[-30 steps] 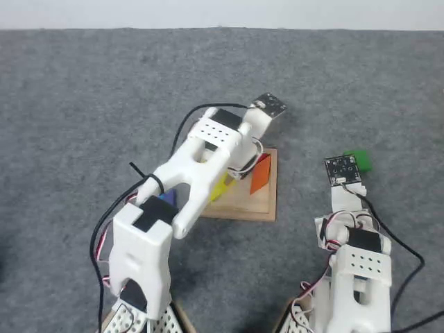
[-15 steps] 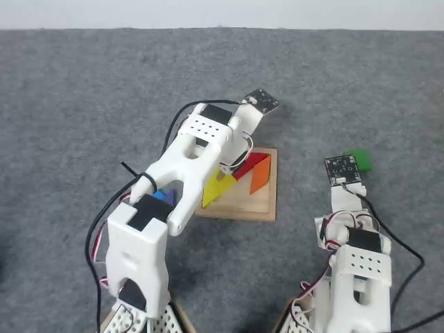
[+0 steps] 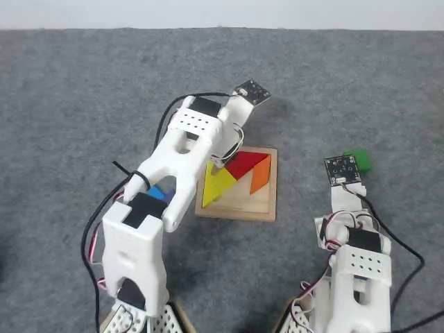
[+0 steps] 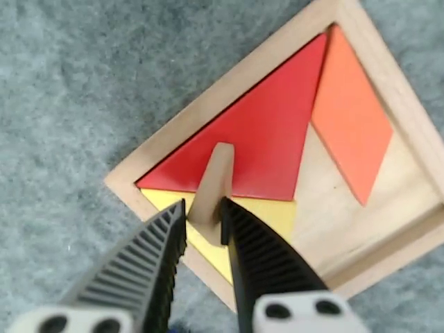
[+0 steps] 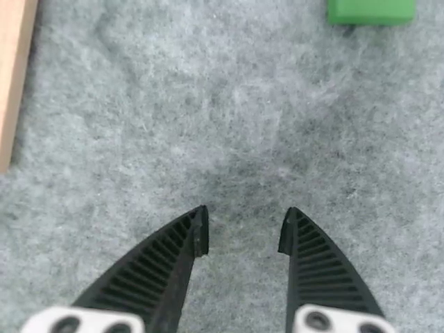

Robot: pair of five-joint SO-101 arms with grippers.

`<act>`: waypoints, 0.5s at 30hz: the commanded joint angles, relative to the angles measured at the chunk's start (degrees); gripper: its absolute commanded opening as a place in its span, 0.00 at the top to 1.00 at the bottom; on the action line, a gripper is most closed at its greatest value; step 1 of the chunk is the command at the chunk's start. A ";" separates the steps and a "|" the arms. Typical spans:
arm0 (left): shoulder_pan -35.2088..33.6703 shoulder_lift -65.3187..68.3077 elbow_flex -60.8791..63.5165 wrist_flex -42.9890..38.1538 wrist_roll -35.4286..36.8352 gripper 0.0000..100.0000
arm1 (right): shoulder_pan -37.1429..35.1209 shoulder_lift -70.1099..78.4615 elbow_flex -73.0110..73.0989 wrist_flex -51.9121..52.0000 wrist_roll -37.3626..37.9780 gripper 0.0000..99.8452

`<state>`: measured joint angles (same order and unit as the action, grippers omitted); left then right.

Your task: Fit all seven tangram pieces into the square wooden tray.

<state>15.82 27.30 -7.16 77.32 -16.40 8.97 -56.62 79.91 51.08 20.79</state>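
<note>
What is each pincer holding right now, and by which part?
The left pincer appears to pinch a tan wooden peg by the end nearer the yellow piece, beside the red triangle. The right pincer is open and holds nothing.

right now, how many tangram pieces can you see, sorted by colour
red triangle piece: 1
yellow triangle piece: 1
orange parallelogram piece: 1
blue piece: 1
purple piece: 1
green piece: 1
tan wooden sliver held by the left gripper: 1, cannot tell if it is a piece
total: 6 coloured pieces, 7 with the sliver
</note>
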 commanded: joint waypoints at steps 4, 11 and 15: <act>-2.46 -4.31 -4.53 0.70 -0.70 0.91 | -0.40 -1.10 -2.37 0.22 0.70 0.81; -3.96 -3.69 -7.16 3.52 -0.79 0.91 | -0.40 -1.10 -2.37 0.22 0.70 0.81; -2.90 -3.78 -7.34 3.43 -0.79 0.91 | -0.40 -1.10 -2.37 0.22 0.70 0.81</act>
<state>12.22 27.30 -11.74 79.96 -16.48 8.97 -56.62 79.91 51.08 20.79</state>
